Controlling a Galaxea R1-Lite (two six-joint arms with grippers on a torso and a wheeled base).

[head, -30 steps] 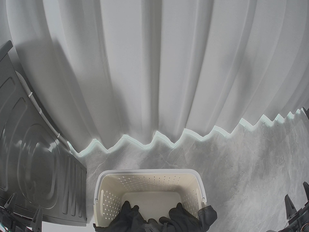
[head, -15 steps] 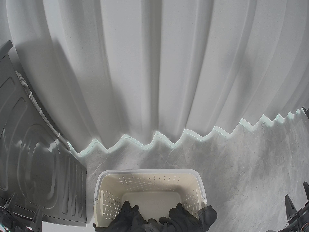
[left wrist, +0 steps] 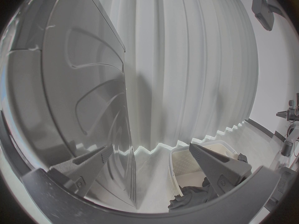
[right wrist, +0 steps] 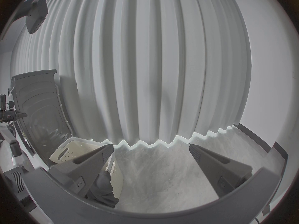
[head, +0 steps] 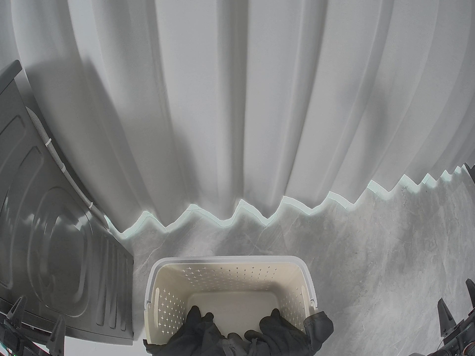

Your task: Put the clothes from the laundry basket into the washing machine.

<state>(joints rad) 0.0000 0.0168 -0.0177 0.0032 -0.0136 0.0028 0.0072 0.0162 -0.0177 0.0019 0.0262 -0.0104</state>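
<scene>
Laundry basket (head: pixel 227 261): cream perforated plastic, standing on the floor (head: pixel 386 253) at the lower centre of the head view.
Clothes (head: pixel 237 335): dark garments bunched at the near end of the basket. One fold hangs over its rim at the lower right, and the far half of the basket floor is bare.
Washing machine (head: pixel 49 253): a grey ribbed panel with a hose along its edge, at the left of the head view just beside the basket. Its door and drum opening cannot be made out.
Left gripper (left wrist: pixel 149 159): fingers spread wide with nothing between them, low in the lower left corner of the head view, in front of the machine's panel.
Right gripper (right wrist: pixel 149 162): fingers likewise apart and empty, at the lower right edge of the head view, well apart from the basket.
Backdrop: a white pleated curtain (head: pixel 237 100) fills the upper frame.
Progress: judged at the start; no garment is gripped or at the machine, so picking, carrying and loading all remain.
Writing: none legible on the basket, machine or curtain.
</scene>
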